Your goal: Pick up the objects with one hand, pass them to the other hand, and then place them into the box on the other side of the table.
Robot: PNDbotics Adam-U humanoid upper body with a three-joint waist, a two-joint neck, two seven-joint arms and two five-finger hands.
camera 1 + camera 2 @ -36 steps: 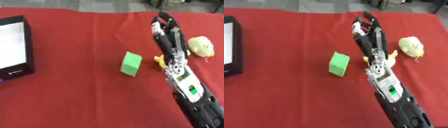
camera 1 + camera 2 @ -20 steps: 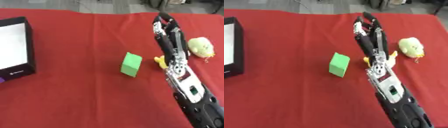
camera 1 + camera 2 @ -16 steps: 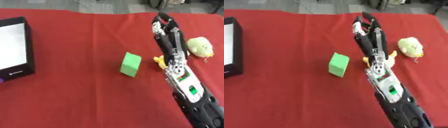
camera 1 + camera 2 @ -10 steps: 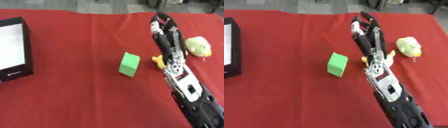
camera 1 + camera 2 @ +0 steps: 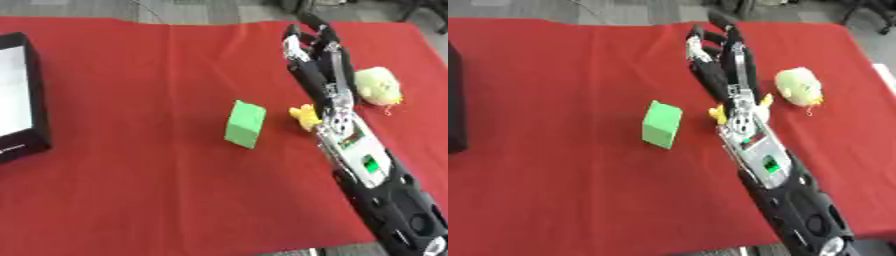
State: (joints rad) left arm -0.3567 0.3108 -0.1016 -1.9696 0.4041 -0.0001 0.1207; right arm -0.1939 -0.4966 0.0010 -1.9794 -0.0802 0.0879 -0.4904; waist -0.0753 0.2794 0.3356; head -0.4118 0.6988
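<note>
Fingers [image 5: 317, 37] of the right hand [image 5: 313, 65] are straight and spread a little, holding nothing, stretched toward the far edge of the red tabletop [image 5: 131, 190]. Just right of the fingers lies a pale yellow plush toy [image 5: 378, 86], apart from them. A small yellow object [image 5: 304, 116] sits beside the wrist on its left side; it is maybe partly hidden under the arm, I cannot say for sure. Further left of the fingers stands a green block [image 5: 244, 123], well apart. Far to the left, at the tabletop's edge, is the black box [image 5: 26, 102] with white inside.
</note>
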